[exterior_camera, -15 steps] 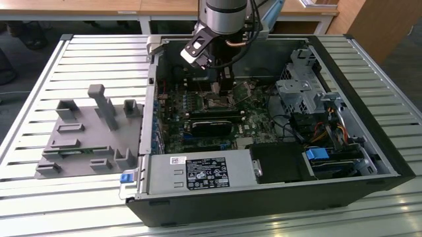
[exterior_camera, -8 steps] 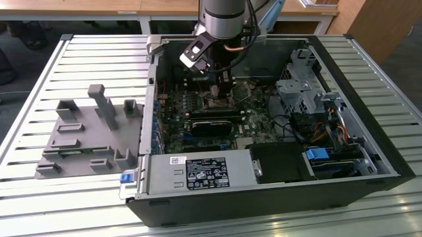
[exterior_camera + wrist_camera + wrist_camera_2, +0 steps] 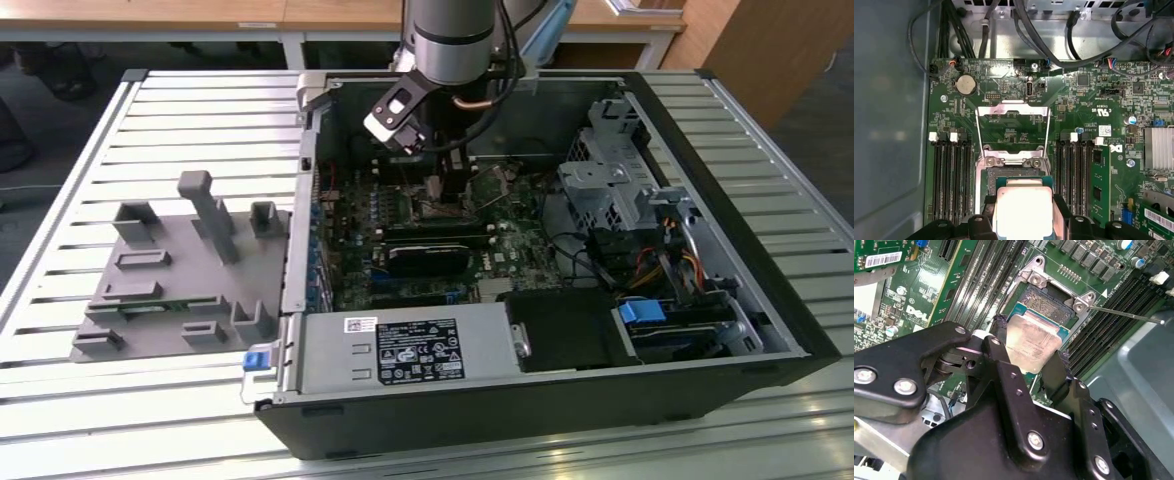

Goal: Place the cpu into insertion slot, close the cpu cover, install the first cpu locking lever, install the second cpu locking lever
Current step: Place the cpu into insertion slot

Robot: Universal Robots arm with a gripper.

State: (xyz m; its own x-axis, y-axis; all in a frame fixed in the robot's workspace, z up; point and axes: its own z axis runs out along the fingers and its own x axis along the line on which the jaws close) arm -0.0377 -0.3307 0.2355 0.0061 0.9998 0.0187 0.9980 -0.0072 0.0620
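Note:
My gripper (image 3: 1029,342) is shut on the cpu (image 3: 1035,335), a flat square chip with a dull silver top, held by two opposite edges between black fingers (image 3: 999,347). The chip hangs right over the insertion slot (image 3: 1046,304), whose dark pin field shows past its far edge; I cannot tell if they touch. In the first wrist view the cpu (image 3: 1024,215) sits between the fingers of the gripper (image 3: 1024,202), with the slot (image 3: 1013,174) just beyond it. The cpu cover (image 3: 1011,110) stands swung open. A thin locking lever (image 3: 1126,314) sticks out to one side. In the exterior view the gripper (image 3: 447,188) is down inside the case.
The green motherboard (image 3: 400,215) lies in an open computer case (image 3: 561,400) on a slatted table. Black memory slots (image 3: 951,175) flank the socket, and cables (image 3: 1029,30) hang beyond it. A grey fixture block (image 3: 174,265) stands at the exterior view's left.

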